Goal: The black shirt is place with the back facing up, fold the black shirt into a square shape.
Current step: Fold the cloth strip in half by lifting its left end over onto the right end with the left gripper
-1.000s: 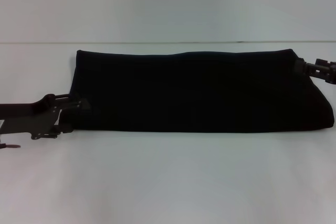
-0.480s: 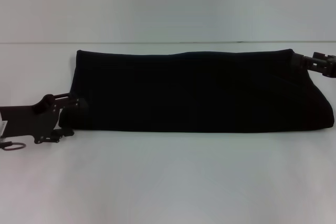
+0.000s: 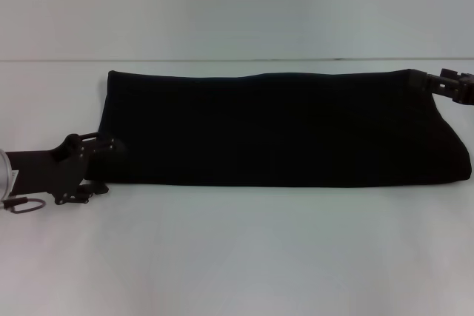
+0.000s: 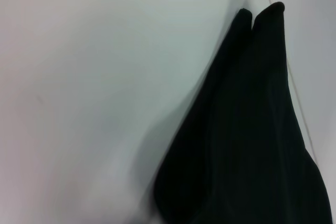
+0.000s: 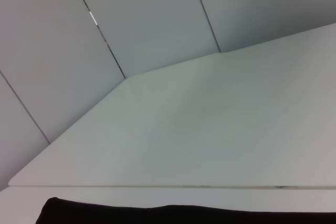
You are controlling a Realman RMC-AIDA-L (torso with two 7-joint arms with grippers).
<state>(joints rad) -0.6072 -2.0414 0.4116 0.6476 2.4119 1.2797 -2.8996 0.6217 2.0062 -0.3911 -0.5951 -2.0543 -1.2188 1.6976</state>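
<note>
I see the black shirt (image 3: 281,127) folded long, stretching from left pincer (image 3: 104,155) to right pincer (image 3: 437,86); the left is open, not gripping it, but I cannot tell the right's grip.

Black shirt (image 5: 184,214) edge, white table (image 5: 210,129)

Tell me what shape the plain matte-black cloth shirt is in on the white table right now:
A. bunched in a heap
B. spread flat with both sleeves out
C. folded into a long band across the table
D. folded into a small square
C: in the head view the plain matte-black cloth shirt lies as one long band, with the left claw and right claw at its ends.
</note>
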